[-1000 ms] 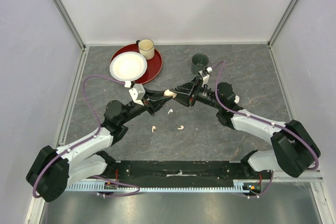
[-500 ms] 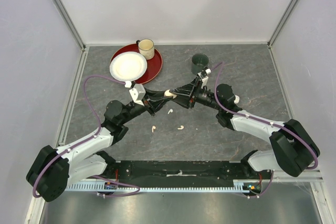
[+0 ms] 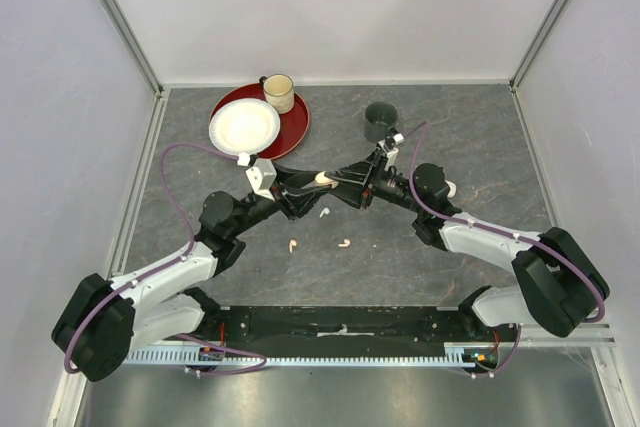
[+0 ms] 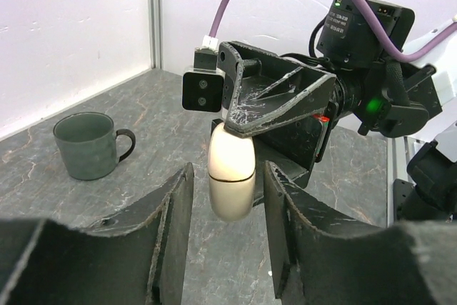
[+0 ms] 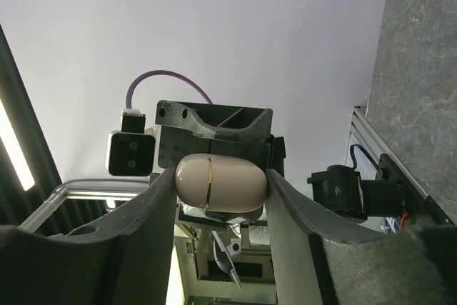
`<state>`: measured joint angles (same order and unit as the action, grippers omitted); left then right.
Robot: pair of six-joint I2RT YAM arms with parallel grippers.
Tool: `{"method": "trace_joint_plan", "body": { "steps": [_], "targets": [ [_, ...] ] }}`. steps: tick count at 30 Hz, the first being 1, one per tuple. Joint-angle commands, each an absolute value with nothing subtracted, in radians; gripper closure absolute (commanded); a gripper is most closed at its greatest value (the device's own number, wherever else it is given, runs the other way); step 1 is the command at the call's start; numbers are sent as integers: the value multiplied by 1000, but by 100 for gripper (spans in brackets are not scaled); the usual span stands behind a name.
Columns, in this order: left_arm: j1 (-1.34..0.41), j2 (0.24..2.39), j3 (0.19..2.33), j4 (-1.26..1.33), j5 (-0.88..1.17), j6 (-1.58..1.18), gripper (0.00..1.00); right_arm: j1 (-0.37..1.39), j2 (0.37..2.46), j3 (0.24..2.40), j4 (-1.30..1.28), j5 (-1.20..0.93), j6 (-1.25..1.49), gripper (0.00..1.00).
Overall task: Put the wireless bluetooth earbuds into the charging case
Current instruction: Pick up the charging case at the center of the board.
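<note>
Three earbuds (image 3: 324,212) lie on the table, below and nearside of the charging case (image 3: 322,179), which the right gripper (image 5: 220,180) pinches in mid-air with its jaws half spread. The left gripper (image 4: 228,171) straddles the case part-open and touches nothing; a clumsy reclose could twist the shut case free.

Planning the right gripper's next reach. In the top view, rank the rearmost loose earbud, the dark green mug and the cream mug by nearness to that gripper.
1. Rearmost loose earbud: on the table, just on the near side of the right gripper.
2. Dark green mug: farther back, to the right.
3. Cream mug: on the red tray, far back and to the left.
</note>
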<state>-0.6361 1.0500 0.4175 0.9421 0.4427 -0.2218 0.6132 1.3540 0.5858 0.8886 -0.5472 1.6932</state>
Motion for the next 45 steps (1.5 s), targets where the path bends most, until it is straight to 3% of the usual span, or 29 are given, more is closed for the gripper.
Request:
{"method": "trace_joint_plan", "body": {
  "steps": [1,16,45],
  "targets": [
    [-637,1071,405,1058,414,-256,50,617,1347,583,979,-534,1721,71],
    [-637,1127,397,1160,430,-287,47,621,1385,565,1085,-534,1787,72],
    [-653,1200,430,1221,428,-307,55,637,1397,572,1077,-541,1773,71]
  ]
}}
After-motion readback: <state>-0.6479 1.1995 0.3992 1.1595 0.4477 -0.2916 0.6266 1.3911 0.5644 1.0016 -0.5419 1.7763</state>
